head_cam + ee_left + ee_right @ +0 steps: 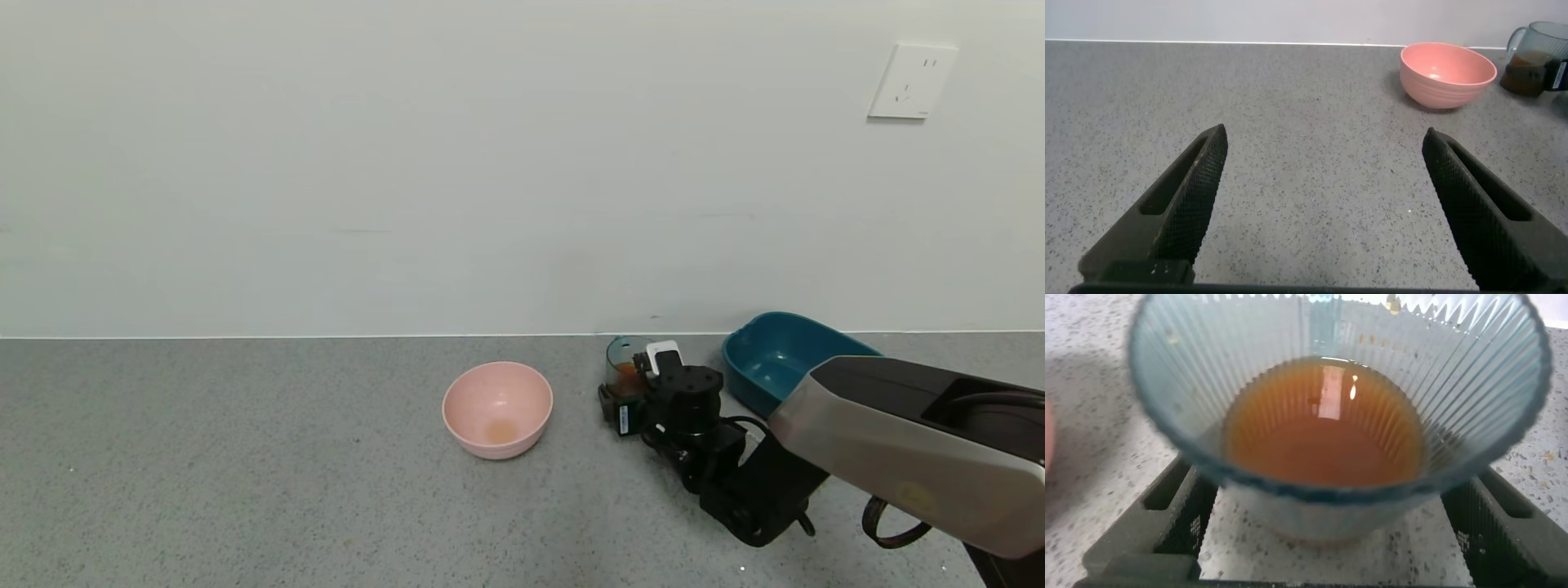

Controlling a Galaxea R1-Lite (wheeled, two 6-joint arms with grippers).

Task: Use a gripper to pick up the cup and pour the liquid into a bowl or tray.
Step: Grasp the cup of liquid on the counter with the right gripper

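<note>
The cup [624, 369] stands upright on the grey counter [245, 490], to the right of the pink bowl [497, 407] and well apart from it, with the dark teal tub [775, 359] further right again. The right gripper [627, 398] has the cup between its fingers [1167, 518]; from the wrist view the pads sit on either side of the cup's lower wall, though whether they are already pressing on it or just beside it is hard to tell — the base hides the contact.

The liquid [1323, 429] fills roughly the lower half of the cup, so there is some margin against slopping. The step in hand looks like securing the grasp. To do it well, squeeze evenly on the ribbed wall, low enough to stay stable but not so hard the thin plastic buckles, then lift straight up before travelling toward the bowl. Keep the cup level on the way over, and tilt only once its lip is above the bowl's middle.

The left gripper [1323, 212] hovers over the counter on the bowl's far side from the cup, jaws wide apart — idle.
</note>
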